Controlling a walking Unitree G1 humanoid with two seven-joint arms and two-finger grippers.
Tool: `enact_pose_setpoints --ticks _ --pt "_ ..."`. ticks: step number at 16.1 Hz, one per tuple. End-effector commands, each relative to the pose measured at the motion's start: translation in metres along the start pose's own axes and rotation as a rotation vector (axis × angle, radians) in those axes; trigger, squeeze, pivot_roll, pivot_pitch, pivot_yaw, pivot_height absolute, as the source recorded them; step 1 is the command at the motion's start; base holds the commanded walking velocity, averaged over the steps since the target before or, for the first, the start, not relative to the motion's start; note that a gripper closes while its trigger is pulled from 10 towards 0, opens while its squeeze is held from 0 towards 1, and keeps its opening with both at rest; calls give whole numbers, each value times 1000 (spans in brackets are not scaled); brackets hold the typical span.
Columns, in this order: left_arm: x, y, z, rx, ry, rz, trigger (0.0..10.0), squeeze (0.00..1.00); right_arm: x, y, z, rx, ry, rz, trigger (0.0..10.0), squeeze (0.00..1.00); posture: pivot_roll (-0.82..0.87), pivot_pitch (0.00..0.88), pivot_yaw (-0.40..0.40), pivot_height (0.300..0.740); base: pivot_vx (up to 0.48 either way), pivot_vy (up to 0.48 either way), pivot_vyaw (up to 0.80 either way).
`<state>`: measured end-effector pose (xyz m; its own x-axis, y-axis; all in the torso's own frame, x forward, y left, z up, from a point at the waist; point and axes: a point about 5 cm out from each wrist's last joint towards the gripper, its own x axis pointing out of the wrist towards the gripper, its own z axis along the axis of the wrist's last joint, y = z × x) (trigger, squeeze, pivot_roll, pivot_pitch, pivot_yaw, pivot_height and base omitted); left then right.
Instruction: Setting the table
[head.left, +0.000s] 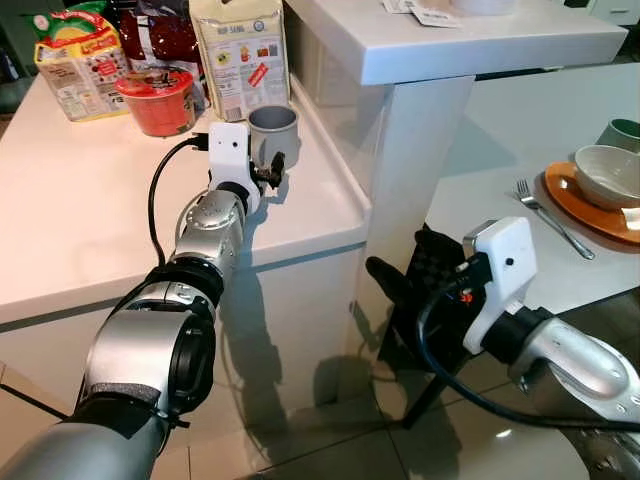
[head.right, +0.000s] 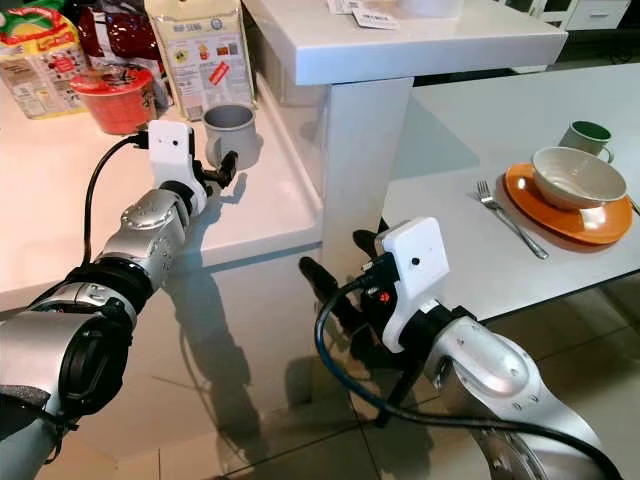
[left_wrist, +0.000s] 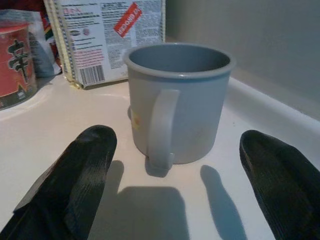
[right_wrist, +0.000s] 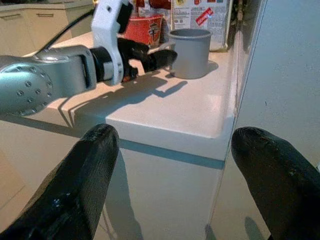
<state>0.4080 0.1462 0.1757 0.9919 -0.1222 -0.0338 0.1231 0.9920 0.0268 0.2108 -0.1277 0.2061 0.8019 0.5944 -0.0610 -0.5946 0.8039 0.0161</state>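
The left tool (head.left: 272, 172) reached over the white counter (head.left: 80, 210) with its fingers (left_wrist: 75, 175) spread wide, just short of the grey mug (left_wrist: 177, 102), whose handle faced it. The mug stood upright near the counter's edge, in front of a paper bag (head.left: 240, 55) and beside a red noodle cup (head.left: 158, 100). The right tool (right_wrist: 175, 190) hung low beside the counter, its fingers also wide, holding nothing.

Two mugs (grey (head.left: 273, 130), green (head.right: 585, 137)), one bowl (head.right: 578, 176), one orange plate (head.right: 585, 222), one fork (head.right: 510, 221).
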Motion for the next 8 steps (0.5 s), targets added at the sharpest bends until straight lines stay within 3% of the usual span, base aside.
enact_pose_setpoints --ticks 1,8 --pt "4 -2 13 25 -26 -3 10000 0 -2 0 4 -9 -7 -10 10000 0 -276 68 -1 740 0 0 0" --pt "5 3 19 73 -36 26 10000 0 -6 0 14 11 -67 -83 10000 0 -267 175 -5 740 0 0 0"
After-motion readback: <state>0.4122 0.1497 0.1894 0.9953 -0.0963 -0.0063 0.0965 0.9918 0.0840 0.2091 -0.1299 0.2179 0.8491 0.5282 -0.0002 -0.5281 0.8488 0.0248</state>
